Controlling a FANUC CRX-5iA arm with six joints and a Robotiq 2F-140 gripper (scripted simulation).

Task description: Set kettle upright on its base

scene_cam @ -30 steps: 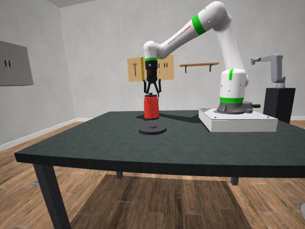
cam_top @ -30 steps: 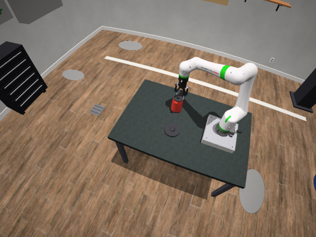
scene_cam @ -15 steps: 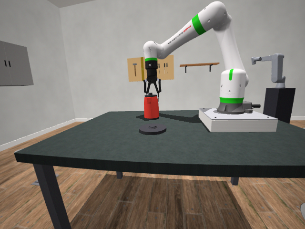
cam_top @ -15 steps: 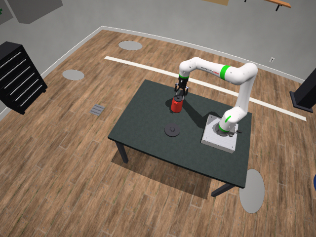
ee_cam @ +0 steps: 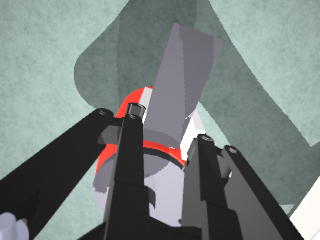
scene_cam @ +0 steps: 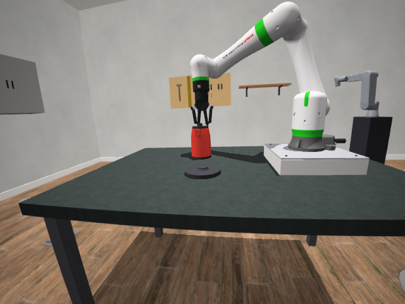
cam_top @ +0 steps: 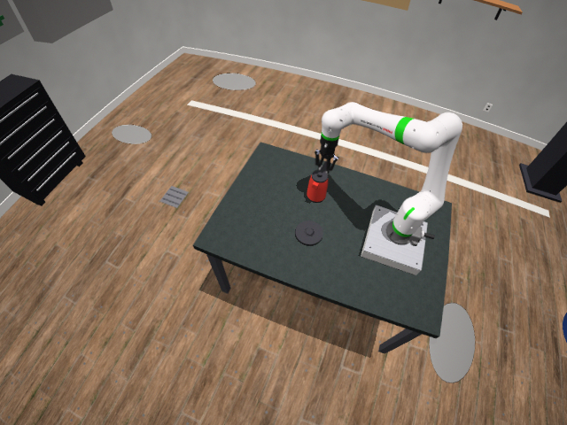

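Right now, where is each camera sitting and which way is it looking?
Top: high above, looking down at the table, the whole arm and the floor.
Exterior: beside the table near tabletop height, facing the red kettle, its base and the arm.
Wrist: on the arm's wrist, looking down past the gripper fingers at the kettle's top.
All three views share the kettle and gripper.
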